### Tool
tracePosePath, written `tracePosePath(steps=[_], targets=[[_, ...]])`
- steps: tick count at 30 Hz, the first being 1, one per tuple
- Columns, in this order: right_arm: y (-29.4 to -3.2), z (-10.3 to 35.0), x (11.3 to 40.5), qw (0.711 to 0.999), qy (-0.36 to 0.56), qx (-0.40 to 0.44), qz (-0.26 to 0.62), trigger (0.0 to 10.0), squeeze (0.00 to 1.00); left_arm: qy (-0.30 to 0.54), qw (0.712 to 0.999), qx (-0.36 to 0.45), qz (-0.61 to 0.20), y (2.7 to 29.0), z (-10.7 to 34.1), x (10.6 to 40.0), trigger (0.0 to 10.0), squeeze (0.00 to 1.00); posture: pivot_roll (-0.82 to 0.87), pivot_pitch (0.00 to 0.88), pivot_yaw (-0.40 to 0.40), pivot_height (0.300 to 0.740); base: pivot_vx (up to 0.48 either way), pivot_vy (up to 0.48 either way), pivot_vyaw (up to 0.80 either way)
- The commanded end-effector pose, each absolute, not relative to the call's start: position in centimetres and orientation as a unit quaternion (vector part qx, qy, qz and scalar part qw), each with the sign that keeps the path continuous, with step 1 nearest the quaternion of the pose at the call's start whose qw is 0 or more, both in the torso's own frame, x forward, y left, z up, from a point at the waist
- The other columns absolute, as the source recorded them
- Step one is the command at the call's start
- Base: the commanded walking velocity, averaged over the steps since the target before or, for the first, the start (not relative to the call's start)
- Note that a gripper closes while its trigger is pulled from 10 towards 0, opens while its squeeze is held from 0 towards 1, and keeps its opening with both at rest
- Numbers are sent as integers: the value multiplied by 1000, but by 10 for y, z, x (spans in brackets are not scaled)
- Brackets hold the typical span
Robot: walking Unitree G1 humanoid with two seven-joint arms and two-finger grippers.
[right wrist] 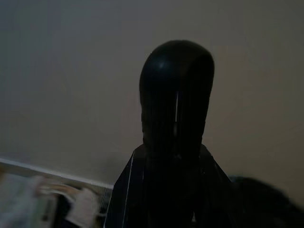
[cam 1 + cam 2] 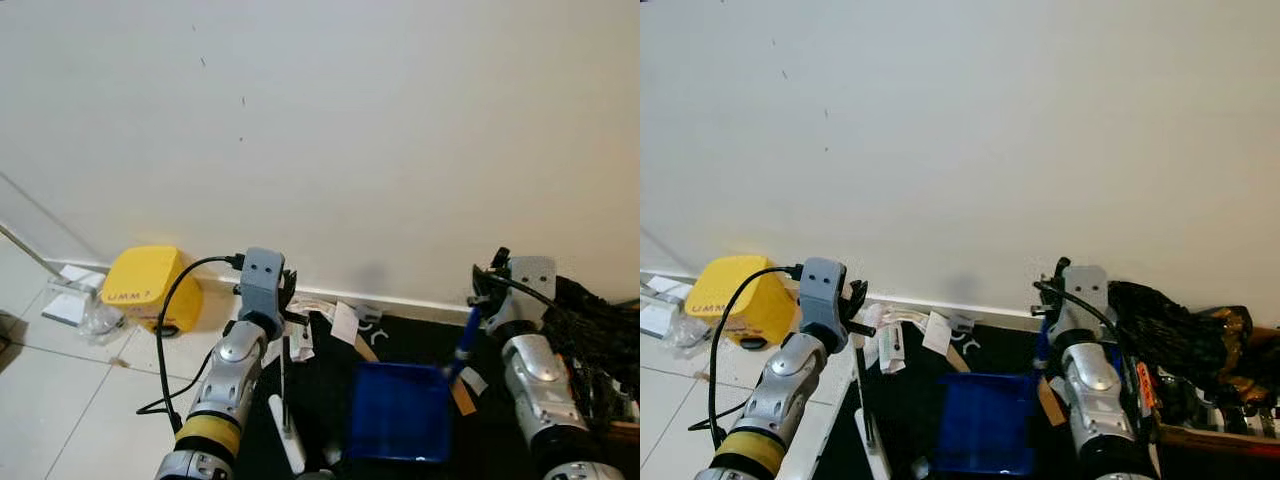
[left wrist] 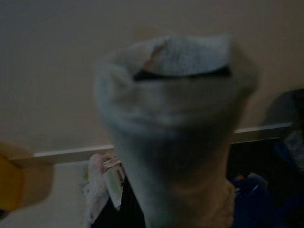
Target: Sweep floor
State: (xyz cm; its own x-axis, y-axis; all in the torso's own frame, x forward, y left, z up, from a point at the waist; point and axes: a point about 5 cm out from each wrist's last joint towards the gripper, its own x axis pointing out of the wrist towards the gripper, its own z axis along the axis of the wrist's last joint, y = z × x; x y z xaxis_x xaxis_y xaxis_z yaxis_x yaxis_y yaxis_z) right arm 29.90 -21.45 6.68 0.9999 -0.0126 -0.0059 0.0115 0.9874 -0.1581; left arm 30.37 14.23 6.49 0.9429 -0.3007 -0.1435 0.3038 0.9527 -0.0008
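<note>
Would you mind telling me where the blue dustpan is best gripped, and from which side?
Grip the blue dustpan by its blue handle, coming from the robot's side: the handle slants up from the pan's far right corner toward the right gripper, while the flat tray offers no narrow part.

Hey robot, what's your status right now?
Right claw holding blue dustpan. Left claw on broom stick. Paper scraps along the wall ahead.
</note>
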Motion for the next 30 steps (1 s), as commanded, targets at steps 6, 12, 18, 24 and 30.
tracePosePath(steps=[6,12,18,24,30], targets=[[-213,68,299,997,-9,-82,4,10000,0,62,984,22,-167,162,68,305,10000,0,84,63,93,740,0,0,0],[-212,68,301,996,-6,-84,17,10000,0,79,983,47,-156,177,65,305,10000,16,99,106,97,740,0,0,0],[-202,64,303,991,10,-109,72,10000,0,88,981,78,-157,194,65,307,10000,0,106,137,103,740,0,0,0],[-203,63,306,989,16,-119,85,10000,0,72,981,67,-166,201,68,309,10000,0,110,143,99,740,0,0,0],[-199,69,311,991,-5,-114,73,10000,0,62,980,60,-180,203,69,308,10000,0,123,175,99,740,0,0,0]])
